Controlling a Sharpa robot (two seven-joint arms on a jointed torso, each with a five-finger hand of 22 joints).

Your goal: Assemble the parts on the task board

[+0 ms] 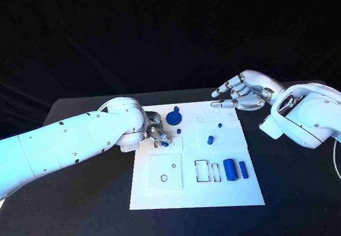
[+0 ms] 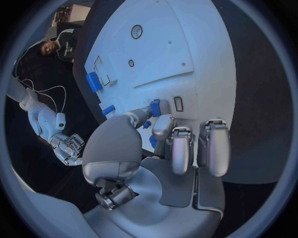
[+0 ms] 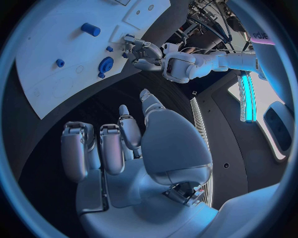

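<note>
Black cloth hangs behind the black table, with the white task board at centre. At the board's 10 o'clock edge, the left hand pinches a small blue part, its long axis roughly in line with the fingers, just above a small slot. This hand is clearly nearer the work. The right hand hovers at 1 o'clock, fingers apart and holding nothing. No board writing is readable.
</note>
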